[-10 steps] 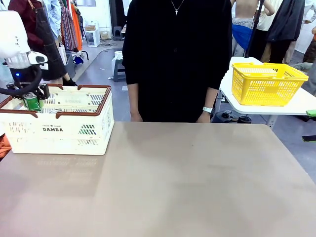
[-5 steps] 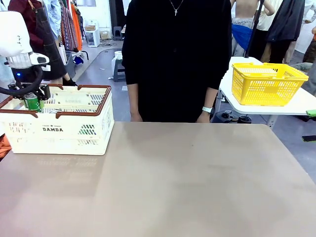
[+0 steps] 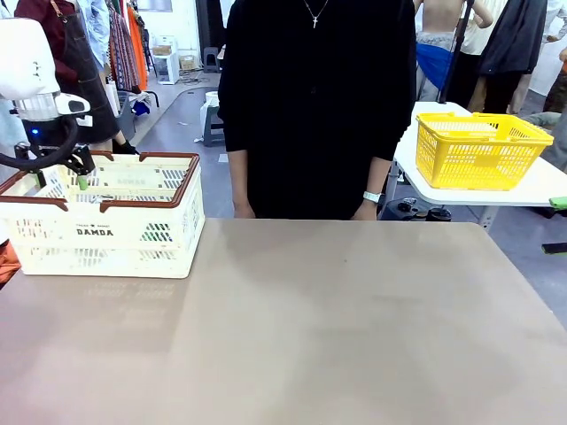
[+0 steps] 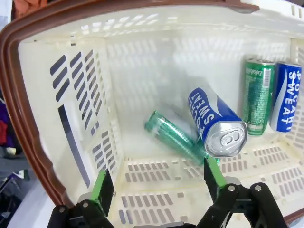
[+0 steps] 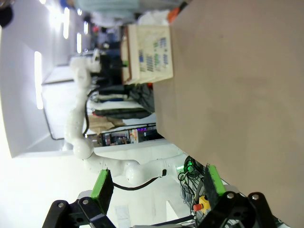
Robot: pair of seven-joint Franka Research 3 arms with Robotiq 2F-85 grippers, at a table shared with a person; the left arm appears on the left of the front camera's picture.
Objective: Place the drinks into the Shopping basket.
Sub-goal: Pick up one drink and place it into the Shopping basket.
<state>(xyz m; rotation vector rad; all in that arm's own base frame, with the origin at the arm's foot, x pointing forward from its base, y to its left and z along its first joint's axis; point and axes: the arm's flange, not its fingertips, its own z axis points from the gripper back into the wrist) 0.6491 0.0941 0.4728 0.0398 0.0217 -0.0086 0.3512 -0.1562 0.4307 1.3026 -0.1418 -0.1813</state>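
The cream Shopping basket [image 3: 133,232] with its brown rim stands at the table's far left. My left gripper [image 3: 59,181] hangs open just above the basket's left end, with nothing between its fingers. In the left wrist view the open left gripper [image 4: 159,183] looks down into the Shopping basket [image 4: 71,95]. On its floor lie the drinks: a blurred green can [image 4: 173,134], a blue can [image 4: 216,121] partly over it, and another green can [image 4: 256,95] and blue can [image 4: 287,95] side by side. My right gripper [image 5: 158,183] is open and empty, away from the table.
A person in black [image 3: 314,106] stands at the table's far edge, hands low by the edge. A yellow mesh basket [image 3: 478,150] sits on a white side table at the right. The brown tabletop [image 3: 310,328] stretches from the basket to the right.
My left gripper opened and let go of the green can it held over the basket. The can now lies inside. The arm stays in the same place.
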